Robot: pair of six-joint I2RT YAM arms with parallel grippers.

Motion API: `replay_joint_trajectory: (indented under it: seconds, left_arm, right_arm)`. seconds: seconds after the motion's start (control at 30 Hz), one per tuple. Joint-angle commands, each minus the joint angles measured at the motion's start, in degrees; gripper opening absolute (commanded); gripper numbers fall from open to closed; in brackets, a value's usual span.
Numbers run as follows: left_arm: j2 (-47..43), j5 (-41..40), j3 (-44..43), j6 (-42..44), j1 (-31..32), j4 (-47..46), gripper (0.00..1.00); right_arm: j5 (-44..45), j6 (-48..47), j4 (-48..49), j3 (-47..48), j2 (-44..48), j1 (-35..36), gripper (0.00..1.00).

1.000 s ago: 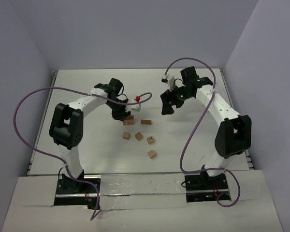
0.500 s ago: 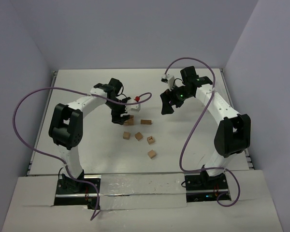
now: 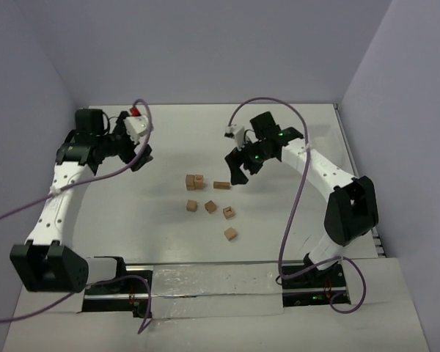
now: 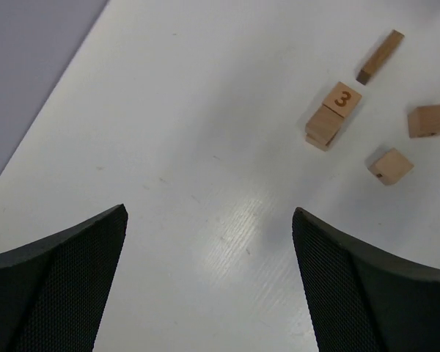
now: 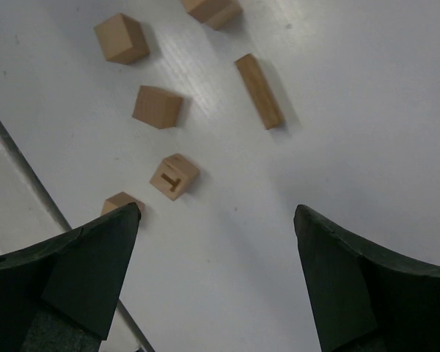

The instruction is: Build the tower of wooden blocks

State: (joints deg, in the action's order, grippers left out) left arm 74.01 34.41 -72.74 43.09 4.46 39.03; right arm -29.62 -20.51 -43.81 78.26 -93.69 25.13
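I read left fingers [image 4: 59, 293] spread, empty; right fingers [image 5: 367, 293] spread, empty near wood blocks [image 5: 158, 106]; plank [image 5: 259, 91] just beside tower [image 4: 330, 121] on desk [image 4: 205, 110].

A "3" marks one wood block [image 4: 342, 97]; a "T" marks another cube [image 5: 173, 178].

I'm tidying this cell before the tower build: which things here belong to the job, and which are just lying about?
Job:
- short stack of tan wooden blocks, topped by a 3
- thin tan wooden slab
- T-marked wooden cube
- three more wooden cubes

Lying about:
- silvery tape strip along the near edge
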Motion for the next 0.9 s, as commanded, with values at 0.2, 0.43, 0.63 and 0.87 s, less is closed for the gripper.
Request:
replay_joint_trajectory:
  seconds: [0.2, 0.43, 0.63, 0.87]
  left_arm:
    - [-14.1, -8.8, 17.6, -44.8, -12.3, -23.6, 0.99]
    - [-16.6, -8.4, 19.7, -45.5, -15.0, -20.8, 0.99]
    - [-15.7, -4.5, 19.5, -43.7, -15.2, -20.5, 0.99]
    - [-14.5, -3.6, 19.0, -41.0, -15.2, -20.3, 0.98]
  right_arm:
    - [19.9, 18.3, 14.5, -5.8, -0.4, 18.0, 0.91]
    - [23.3, 23.6, 16.0, -3.8, -5.7, 22.2, 0.83]
    - [25.0, 24.7, 16.2, -2.8, -9.9, 24.5, 0.73]
    - [25.4, 24.7, 16.1, -1.5, -13.4, 24.7, 0.67]
